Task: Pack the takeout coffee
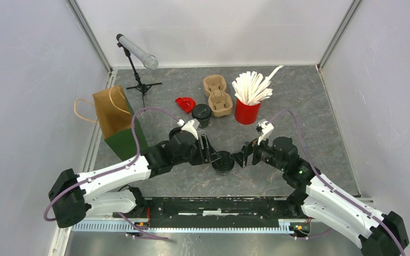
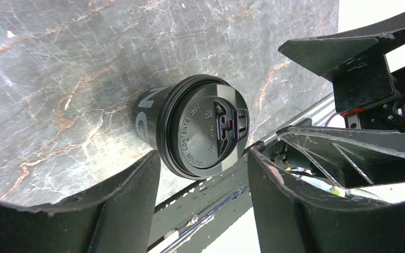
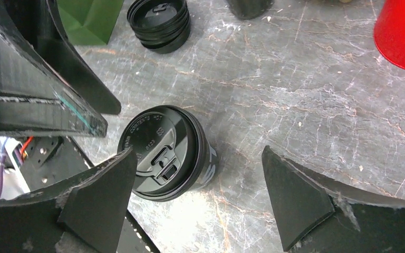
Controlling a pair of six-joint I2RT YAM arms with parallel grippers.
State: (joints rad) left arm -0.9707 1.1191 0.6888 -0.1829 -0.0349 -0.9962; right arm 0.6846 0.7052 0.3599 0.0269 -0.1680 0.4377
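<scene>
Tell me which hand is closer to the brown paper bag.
Left. The left hand is right of the paper bag, beside the lidded cup; the right hand is beyond that cup.

Worktop [image 1: 309,106]: grey stone-look slab with rust-coloured veining, smooth, low sheen.
Coffee cup [image 1: 223,162]: black wall, matt, looks like paper, white print.
Its lid [image 2: 205,126]: black plastic, glossy, embossed lettering, catches highlights.
Lid stack [image 3: 158,23] further out: same glossy black plastic.
Red cup [image 1: 247,113]: smooth, looks plastic, slight gloss.
White stirrers [image 1: 252,86] in it: matt, material can't tell.
Cup carrier [image 1: 217,95]: brown moulded pulp, rough, matt.
Paper bag [image 1: 112,109] far left: kraft brown paper, matt; green side panel, smooth.
Left tool [image 2: 203,176] and right tool [image 3: 198,163]: black plastic fingers, matt, grainy, with scuffed, whitish, chipped edges.
</scene>
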